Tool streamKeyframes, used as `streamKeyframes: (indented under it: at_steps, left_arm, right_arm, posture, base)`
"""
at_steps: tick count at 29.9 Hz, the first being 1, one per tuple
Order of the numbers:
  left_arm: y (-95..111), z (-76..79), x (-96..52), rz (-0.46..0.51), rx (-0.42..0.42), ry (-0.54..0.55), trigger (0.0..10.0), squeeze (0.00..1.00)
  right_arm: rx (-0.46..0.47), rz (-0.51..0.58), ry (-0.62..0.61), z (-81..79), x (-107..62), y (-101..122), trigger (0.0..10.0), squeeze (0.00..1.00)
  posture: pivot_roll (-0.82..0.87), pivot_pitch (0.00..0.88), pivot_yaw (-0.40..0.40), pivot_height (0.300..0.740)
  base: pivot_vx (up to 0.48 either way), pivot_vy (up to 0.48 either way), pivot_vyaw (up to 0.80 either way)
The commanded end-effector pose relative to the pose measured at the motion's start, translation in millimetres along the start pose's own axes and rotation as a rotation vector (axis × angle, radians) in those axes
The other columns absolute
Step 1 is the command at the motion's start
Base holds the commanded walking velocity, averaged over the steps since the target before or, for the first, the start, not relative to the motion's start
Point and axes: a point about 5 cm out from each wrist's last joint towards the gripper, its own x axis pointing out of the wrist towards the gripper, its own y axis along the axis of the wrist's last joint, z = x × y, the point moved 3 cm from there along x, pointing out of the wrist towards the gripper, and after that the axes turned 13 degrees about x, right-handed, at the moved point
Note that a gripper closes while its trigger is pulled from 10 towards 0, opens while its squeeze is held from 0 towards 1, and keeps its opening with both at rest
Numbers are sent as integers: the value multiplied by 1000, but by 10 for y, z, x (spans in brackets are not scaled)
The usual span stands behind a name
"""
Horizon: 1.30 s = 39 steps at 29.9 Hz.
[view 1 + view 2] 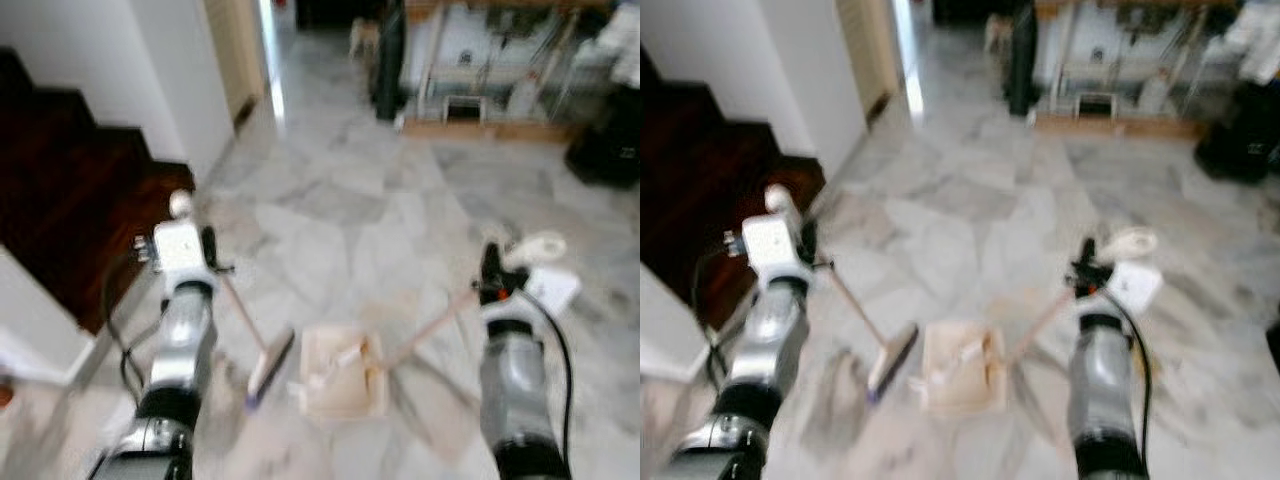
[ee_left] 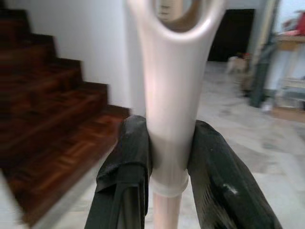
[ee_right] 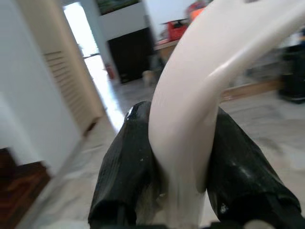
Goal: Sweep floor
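The broom point(image 1: 268, 366) is seen at lower centre of the left eye view, its dark bristle head resting on the marble floor point(image 1: 340, 210) just beside the cream dustpan point(image 1: 343, 372). The left gripper point(image 2: 167, 174) is clamped on the broom's pale handle near its looped top end. The right gripper point(image 3: 183, 174) is closed round the dustpan's long white handle. Both tools are judged light, rigid plastic with smooth, possibly slippery shafts (a firm pinch is wanted, since a long handle levers easily). Holding high gives reach but less control at the head. Dark wooden stairs point(image 1: 60, 190) are noted at upper left.
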Motion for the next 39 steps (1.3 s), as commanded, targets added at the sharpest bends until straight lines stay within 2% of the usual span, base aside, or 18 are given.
streamKeyframes:
  at_steps: [1, 9, 30, 39]
  left_arm:
    - [117, -27, 34, 44, 9, 10, 10000, 0]
    - [121, 6, 38, 43, 2, 0, 10000, 0]
    - [127, -8, 44, 39, 4, 11, 10000, 0]
    - [137, 41, 27, 54, 11, -13, 10000, 0]
  right_arm:
    - [24, 39, 11, -49, 39, 70, 10000, 0]
    - [27, 41, 13, -61, 53, 71, 10000, 0]
    - [39, 37, 10, -56, 56, 62, 10000, 0]
    - [36, 38, 7, -41, 65, 77, 10000, 0]
  posture:
    - [-67, 0, 90, 740]
    - [-71, 0, 91, 740]
    - [-61, 0, 82, 740]
    - [-63, 0, 77, 740]
  base:
    - [0, 349, 794]
    - [0, 344, 754]
    - [0, 330, 0]
    - [0, 0, 0]
